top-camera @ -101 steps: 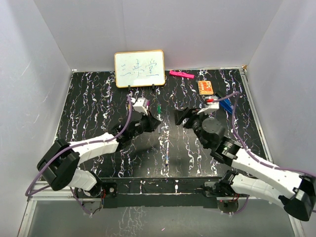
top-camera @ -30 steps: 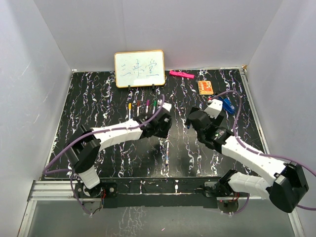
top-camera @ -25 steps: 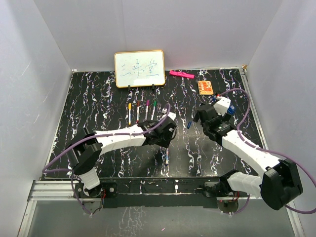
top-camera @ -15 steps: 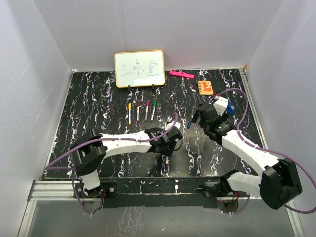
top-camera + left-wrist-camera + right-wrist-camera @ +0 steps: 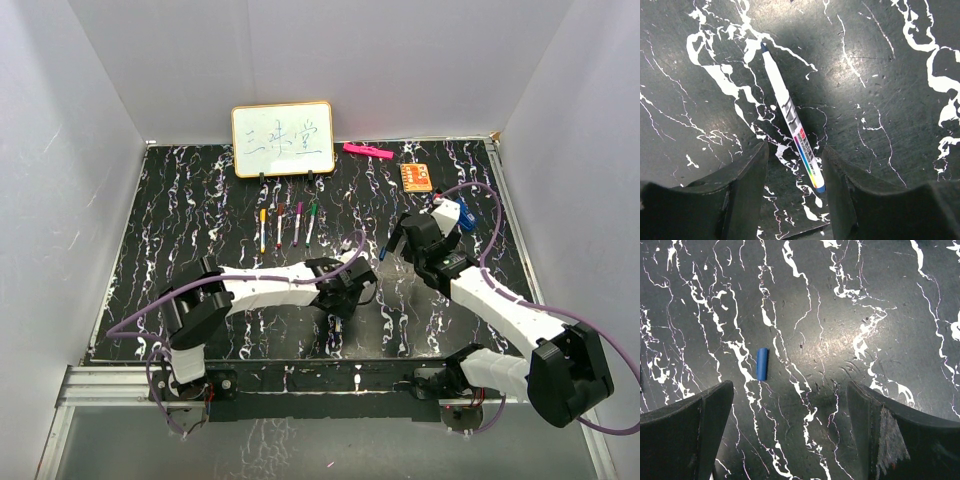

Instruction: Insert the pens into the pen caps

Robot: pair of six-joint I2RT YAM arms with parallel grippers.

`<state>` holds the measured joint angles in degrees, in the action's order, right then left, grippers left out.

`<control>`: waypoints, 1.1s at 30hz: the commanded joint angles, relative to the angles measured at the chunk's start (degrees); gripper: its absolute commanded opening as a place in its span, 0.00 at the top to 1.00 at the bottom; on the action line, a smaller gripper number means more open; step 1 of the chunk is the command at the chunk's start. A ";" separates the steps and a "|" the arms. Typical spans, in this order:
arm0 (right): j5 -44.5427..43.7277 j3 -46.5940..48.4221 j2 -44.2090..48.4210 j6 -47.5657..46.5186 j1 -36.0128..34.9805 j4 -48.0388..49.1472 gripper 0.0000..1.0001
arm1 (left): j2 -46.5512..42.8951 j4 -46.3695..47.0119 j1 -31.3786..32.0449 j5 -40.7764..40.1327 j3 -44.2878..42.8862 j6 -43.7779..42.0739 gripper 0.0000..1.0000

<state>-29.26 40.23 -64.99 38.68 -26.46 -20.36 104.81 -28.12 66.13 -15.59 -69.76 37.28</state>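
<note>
- Pen (image 5: 790,117) lies flat on the marbled black worktop (image 5: 890,100), uncapped. In the left wrist view its long axis runs diagonally, with the dark blue tip at the upper left, away from the camera, and the blunt blue end at the lower right.
- The left end effector (image 5: 795,149) stands partly open and straddles the pen's rear half, gripping nothing.
- From above, that end effector (image 5: 345,290) hides most of the pen, and only a short stretch (image 5: 337,322) shows on the near side.
- The blue cap (image 5: 762,364) lies alone, upright in the right wrist view, just ahead of one finger of the right end effector (image 5: 790,385). Its jaws are spread wide and empty.
- Only the top view shows the cap (image 5: 383,253) well apart from the pen, and four other pens (image 5: 287,224) in a row farther back.
</note>
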 commanded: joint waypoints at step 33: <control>1.56 -1.45 -0.75 1.16 0.53 3.97 0.07 | 7.54 -17.06 -8.21 10.34 -2.26 -6.96 0.75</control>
<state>-27.38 38.79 -66.06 39.13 -26.17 -19.03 109.51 -37.58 58.28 -5.26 -73.49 32.47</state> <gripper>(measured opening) 0.936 0.267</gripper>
